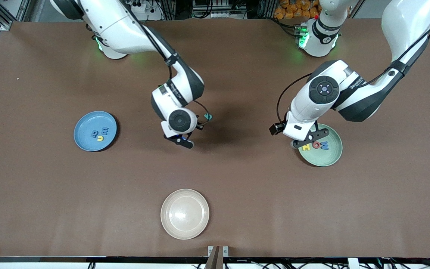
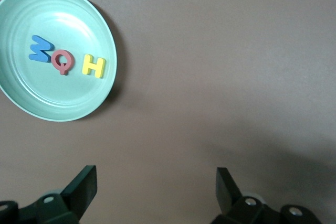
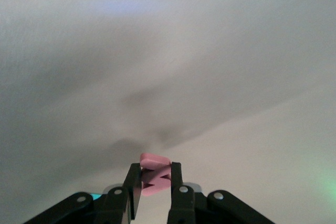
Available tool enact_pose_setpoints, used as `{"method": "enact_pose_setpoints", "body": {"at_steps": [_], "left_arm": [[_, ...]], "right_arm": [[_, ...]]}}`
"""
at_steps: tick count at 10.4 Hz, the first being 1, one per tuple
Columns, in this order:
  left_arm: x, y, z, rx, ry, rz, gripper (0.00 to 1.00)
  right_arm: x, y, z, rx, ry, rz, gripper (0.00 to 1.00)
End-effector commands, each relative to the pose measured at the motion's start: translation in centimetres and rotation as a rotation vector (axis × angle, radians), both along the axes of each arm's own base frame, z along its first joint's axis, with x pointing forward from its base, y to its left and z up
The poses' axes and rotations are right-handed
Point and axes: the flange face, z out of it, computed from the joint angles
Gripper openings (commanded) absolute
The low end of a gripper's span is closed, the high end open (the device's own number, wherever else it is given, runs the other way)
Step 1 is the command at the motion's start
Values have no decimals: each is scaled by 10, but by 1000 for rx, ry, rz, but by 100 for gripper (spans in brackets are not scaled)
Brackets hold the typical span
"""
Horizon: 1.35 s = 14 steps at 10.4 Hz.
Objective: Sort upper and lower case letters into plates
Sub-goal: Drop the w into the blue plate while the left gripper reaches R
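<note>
Cream-beige plate (image 1: pixel 184 213): lowest in the front view, at mid-width, nearest the camera. I see nothing in it and count it out of the sort.

Right gripper (image 1: pixel 183 141): hangs over bare table at the middle of the frame, between the two sorting plates. Its jaws are clamped on a pink letter (image 3: pixel 155 174), which sticks out just past the fingertips in the right wrist view.

Pink letter, case: I can't read its shape from either view, so I can't say which plate it belongs to.

Blue plate (image 1: pixel 83 140): mid-height in the front view, toward the right arm's end of the table. It holds three small letters (image 1: pixel 100 133), blue and yellow, that look lower case to me.

Mint green plate (image 1: pixel 327 158): about level with the blue plate, toward the left arm's end. It holds a yellow H (image 2: pixel 94 66), a red-pink Q (image 2: pixel 62 61) and a blue W or M (image 2: pixel 40 49) in a row.

Left gripper (image 1: pixel 309 138): waits over the mint green plate's rim with its jaws spread wide and nothing between them.

Deciding relation: the held letter sits roughly midway between the plates, and I judge the blue plate slightly closer to the right gripper. If the letter is upper case, the carry runs toward the mint green plate, under the left gripper.

Count: I see eight letters, not seven.
</note>
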Motion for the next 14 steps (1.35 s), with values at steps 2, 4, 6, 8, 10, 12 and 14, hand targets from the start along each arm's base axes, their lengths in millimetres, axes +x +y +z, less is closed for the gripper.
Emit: {"method": "enact_pose_setpoints", "body": {"at_steps": [2, 4, 6, 8, 10, 12, 14], "left_arm": [[-14, -29, -11, 29, 25, 55, 100], [-23, -66, -20, 44, 18, 122, 100], [-38, -106, -38, 85, 18, 162, 100], [-48, -125, -49, 87, 20, 198, 100], [-65, -150, -73, 106, 16, 259, 100], [-70, -170, -87, 122, 25, 317, 100], [-76, -192, -104, 102, 23, 407, 100]], "right_arm": [[53, -147, 38, 123, 126, 106, 10], [75, -242, 36, 212, 159, 144, 10], [81, -312, 26, 239, 177, 210, 11], [78, -352, 15, 223, 197, 255, 13], [75, -370, 4, 220, 212, 271, 15], [74, -375, 1, 221, 215, 261, 43], [74, -376, -2, 224, 217, 256, 88]]}}
